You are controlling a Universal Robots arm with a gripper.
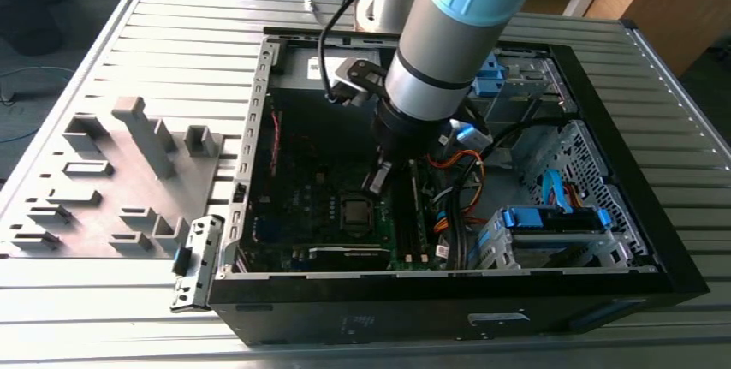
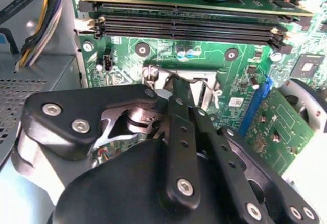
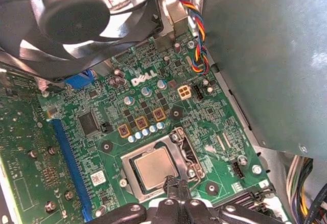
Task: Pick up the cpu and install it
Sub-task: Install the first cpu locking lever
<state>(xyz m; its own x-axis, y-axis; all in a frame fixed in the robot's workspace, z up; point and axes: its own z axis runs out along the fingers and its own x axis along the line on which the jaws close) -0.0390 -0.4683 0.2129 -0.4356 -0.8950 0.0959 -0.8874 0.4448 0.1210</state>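
Fingers [image 3: 176,192] of mine hang low inside the open computer case [image 1: 639,249], drawn close together at their tips with nothing between them that I can see; in the second wrist view the two black links [image 2: 191,147] run nearly side by side toward the socket frame. Just beyond my fingertips lies the cpu [image 3: 154,169], a flat silver-grey square seated in its socket on the green motherboard [image 3: 168,106], with the metal bracket [image 3: 189,155] framing it. My tips stand at the edge of that socket, above the bracket's lever side, and I cannot tell whether they touch it. In the exterior view the same socket shows as a dark square [image 1: 356,211] right under my fingers [image 1: 379,182].

Farther out past the cpu sit small round capacitors [image 3: 145,131] and three brown square components [image 3: 141,123]. A blue slot [image 3: 71,163] runs along one side of the board, next to a second green card [image 3: 25,173]. A black fan [image 3: 76,20] looms over the far end of the board, and a bundle of coloured wires [image 3: 199,40] runs down beside the grey metal box [image 3: 265,55]. In the second wrist view the long black memory slots [image 2: 184,27] lie across the board beyond the socket.

Outside the case, on the ribbed metal counter [image 1: 171,35], rests a grey fixture tray [image 1: 115,172], well apart from my fingers.
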